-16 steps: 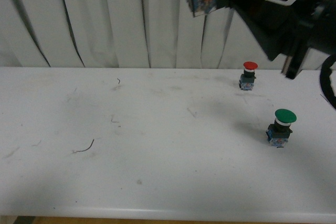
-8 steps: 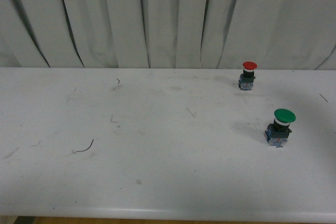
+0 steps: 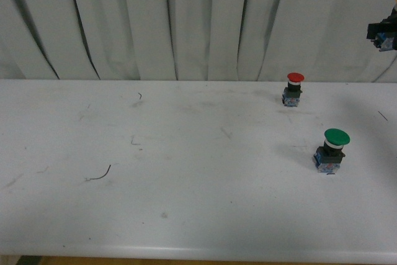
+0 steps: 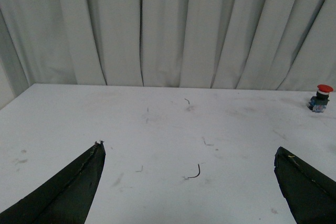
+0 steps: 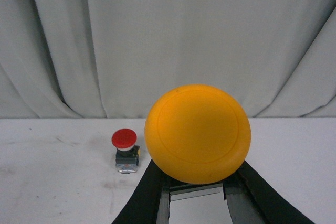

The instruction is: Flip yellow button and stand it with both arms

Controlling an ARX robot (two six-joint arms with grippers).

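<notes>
The yellow button (image 5: 198, 132) fills the right wrist view, its round orange-yellow cap facing the camera and its body clamped between the black fingers (image 5: 144, 198) of my right gripper (image 5: 197, 195), which is shut on it. In the front view only a dark tip of that gripper with a bit of blue block (image 3: 384, 32) shows high at the right edge, well above the table. My left gripper (image 4: 189, 182) is open over the table, its two black fingertips (image 4: 79, 182) wide apart with nothing between them. It is out of the front view.
A red-capped button (image 3: 294, 88) stands upright at the back right of the white table (image 3: 186, 215); it also shows as the red button (image 5: 126, 149) and the red button (image 4: 320, 97). A green-capped button (image 3: 332, 149) stands nearer, on the right. White curtains hang behind.
The right arm with the button was large at the top of the front view, then swung off to the right; now only its tip shows at the right edge. Table objects have not moved.
</notes>
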